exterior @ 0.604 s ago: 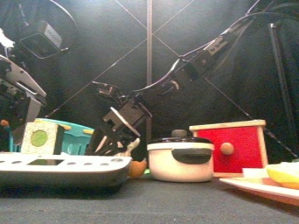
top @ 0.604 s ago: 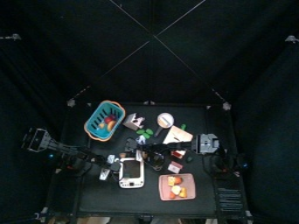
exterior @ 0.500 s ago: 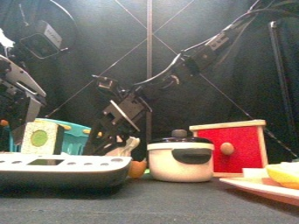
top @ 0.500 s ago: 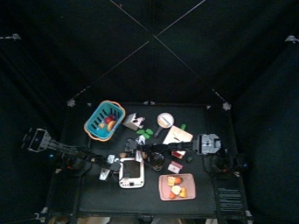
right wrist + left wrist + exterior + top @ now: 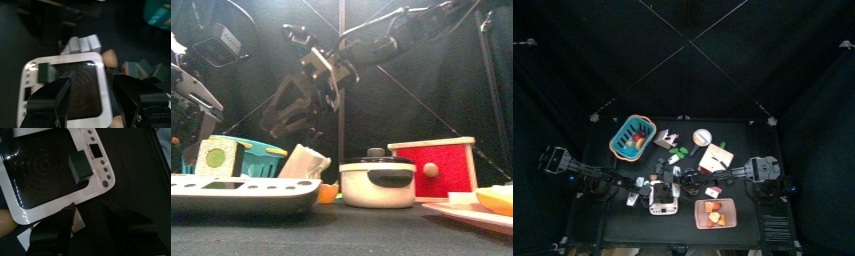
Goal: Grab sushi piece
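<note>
From above, the white toy cooktop lay near the table's (image 5: 740, 135) front, with both arms reaching toward it; the sushi piece was too small to pick out there.

From the front, the sushi piece (image 5: 218, 157) stood at the cooktop's left end: a squarish roll with a pale face and a green centre. The right tool (image 5: 291, 105) hung well above it.

In the left wrist view, the left tool (image 5: 88, 207) was apart and empty, just off the cooktop's rim. The piece showed as a dark green block beside the display.

In the right wrist view, the right tool was also wide apart and empty over the cooktop. With both tools close, they could collide, or a jaw could nudge the cooktop and topple the piece.
</note>
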You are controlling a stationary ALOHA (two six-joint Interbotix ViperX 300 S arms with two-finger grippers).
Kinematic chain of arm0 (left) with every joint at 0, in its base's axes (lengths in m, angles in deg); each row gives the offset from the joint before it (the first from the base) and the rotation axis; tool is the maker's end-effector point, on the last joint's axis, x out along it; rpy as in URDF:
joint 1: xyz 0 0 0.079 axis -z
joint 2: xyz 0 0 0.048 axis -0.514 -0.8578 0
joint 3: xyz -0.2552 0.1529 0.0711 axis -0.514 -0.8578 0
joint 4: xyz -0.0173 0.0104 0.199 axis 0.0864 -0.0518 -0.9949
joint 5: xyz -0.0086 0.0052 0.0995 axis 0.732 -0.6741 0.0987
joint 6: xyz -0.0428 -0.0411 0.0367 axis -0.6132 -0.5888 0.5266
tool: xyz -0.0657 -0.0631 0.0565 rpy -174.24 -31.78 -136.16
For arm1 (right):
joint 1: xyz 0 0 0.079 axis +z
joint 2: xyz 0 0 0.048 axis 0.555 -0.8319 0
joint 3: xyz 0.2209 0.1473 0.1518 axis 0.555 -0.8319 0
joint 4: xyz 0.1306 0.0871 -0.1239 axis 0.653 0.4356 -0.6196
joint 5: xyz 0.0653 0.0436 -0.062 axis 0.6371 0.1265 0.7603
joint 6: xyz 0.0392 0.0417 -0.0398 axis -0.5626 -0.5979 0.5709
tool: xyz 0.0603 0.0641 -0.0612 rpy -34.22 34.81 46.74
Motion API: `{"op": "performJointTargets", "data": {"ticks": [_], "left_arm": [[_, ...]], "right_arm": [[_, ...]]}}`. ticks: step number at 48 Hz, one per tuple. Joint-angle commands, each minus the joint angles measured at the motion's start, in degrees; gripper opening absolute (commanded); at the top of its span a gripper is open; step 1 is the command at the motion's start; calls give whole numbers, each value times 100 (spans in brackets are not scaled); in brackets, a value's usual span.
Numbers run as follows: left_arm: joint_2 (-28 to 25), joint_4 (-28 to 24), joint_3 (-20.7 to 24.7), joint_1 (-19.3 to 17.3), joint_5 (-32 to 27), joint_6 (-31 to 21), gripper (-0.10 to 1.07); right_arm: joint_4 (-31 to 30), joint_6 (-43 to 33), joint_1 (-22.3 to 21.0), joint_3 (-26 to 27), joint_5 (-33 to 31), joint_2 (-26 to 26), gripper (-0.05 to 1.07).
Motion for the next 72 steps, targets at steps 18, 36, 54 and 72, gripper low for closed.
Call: {"op": "performJointTargets", "data": {"ticks": [18,36,54,72], "left_arm": [[9,-18,141,-9,26,9,82],[18,-44,141,-9,26,9,82],[18,-70,141,-18,53,9,82],[149,-97,105,-70,431,9,82]], "right_arm": [[79,0,149,158,325,-114,87],[97,0,167,483,308,-501,87],[114,-9,158,598,308,-650,78],[220,-9,105,343,316,-404,66]]}}
